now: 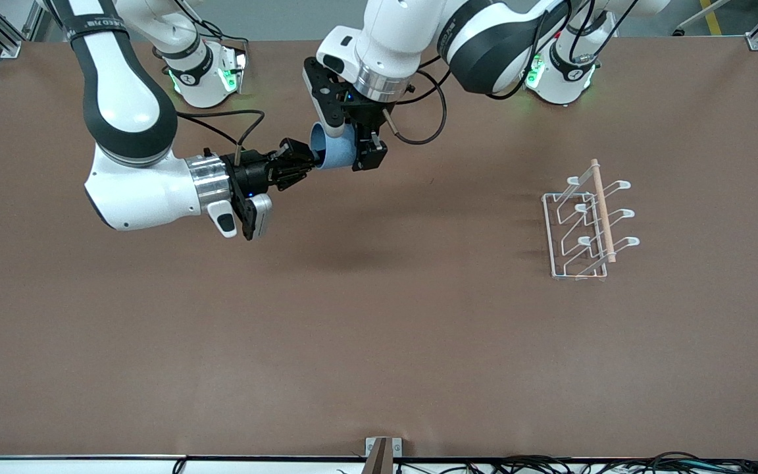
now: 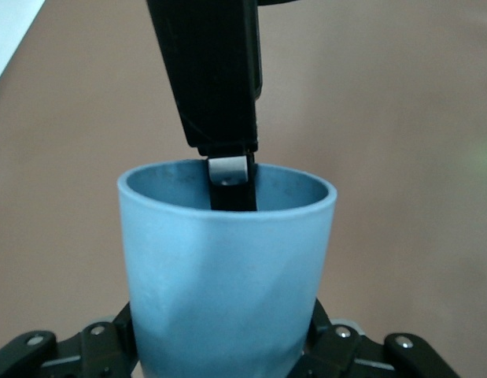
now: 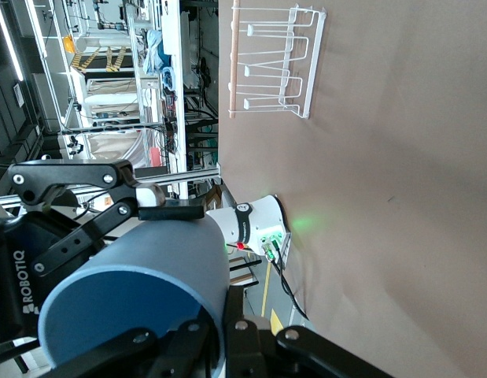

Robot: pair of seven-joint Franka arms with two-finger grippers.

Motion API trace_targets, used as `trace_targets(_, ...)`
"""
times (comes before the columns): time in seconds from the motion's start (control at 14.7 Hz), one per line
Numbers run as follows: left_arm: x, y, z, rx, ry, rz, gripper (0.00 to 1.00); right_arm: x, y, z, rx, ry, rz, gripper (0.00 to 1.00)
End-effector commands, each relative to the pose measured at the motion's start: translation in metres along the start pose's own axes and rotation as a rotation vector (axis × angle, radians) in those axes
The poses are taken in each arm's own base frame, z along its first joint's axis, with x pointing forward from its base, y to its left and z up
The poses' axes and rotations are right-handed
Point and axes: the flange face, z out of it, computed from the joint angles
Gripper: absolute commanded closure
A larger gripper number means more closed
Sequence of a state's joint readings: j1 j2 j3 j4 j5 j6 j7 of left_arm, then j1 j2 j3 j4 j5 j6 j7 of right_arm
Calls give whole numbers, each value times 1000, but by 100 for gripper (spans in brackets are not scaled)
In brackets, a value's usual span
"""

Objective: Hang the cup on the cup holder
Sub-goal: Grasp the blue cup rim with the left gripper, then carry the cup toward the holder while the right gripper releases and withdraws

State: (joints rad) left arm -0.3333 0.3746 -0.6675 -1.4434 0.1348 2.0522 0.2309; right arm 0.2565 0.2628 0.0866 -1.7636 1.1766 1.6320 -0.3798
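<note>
The light blue cup is held on its side in the air over the table's part near the robots' bases. My right gripper pinches its rim, one finger inside and one outside, as the right wrist view shows on the cup. My left gripper straddles the cup's body, with fingers against both sides; in the left wrist view the cup fills the gap. The white wire cup holder with its wooden rod stands toward the left arm's end of the table, and also shows in the right wrist view.
The brown table carries nothing else. A small bracket and cables lie at the edge nearest the front camera. Both arm bases stand along the table's edge at the robots' side.
</note>
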Motion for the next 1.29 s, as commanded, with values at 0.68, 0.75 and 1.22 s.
trace_targets(0.68,-83,-70,-20,123,-460,-52,72,-24,9,-61,-168,-8,1,0)
trace_targets(0.75,-94,-79,-20,131,-526,-38,72,-33,8,-80,-251,-4,-10,0)
trace_targets(1.22,-188,-159,25,286,-1081,113,71,-95,-21,-195,-831,116,-41,0)
